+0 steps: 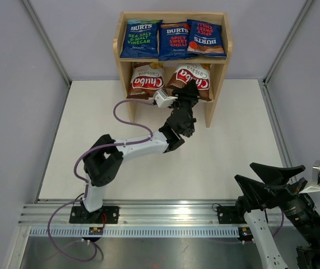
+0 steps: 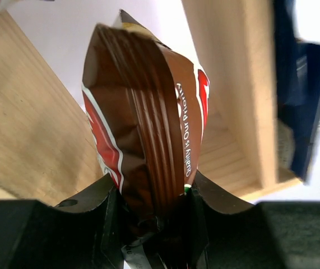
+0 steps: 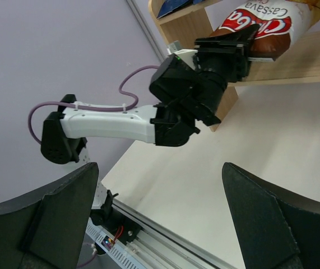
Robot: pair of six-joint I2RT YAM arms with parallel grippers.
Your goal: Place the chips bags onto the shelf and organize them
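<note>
The wooden shelf [image 1: 220, 84] stands at the far side of the table. Three blue BURTS bags [image 1: 139, 39] lie side by side on its top tier. A brown Chuba bag [image 1: 144, 80] rests on the lower tier at the left. My left gripper [image 1: 186, 92] reaches into the lower tier and is shut on the bottom edge of the second Chuba bag [image 1: 195, 77]; its folded brown edge [image 2: 148, 129] stands between my fingers [image 2: 227, 204]. It also shows in the right wrist view [image 3: 260, 25]. My right gripper [image 3: 160, 218] is open and empty near the table's front right edge.
The shelf's right side panel [image 2: 258, 95] and lower board [image 2: 25, 140] flank the held bag closely. Grey walls enclose the white table [image 1: 232, 157]. A metal rail [image 1: 165, 216] runs along the near edge. A purple cable [image 1: 127, 120] loops from the left arm.
</note>
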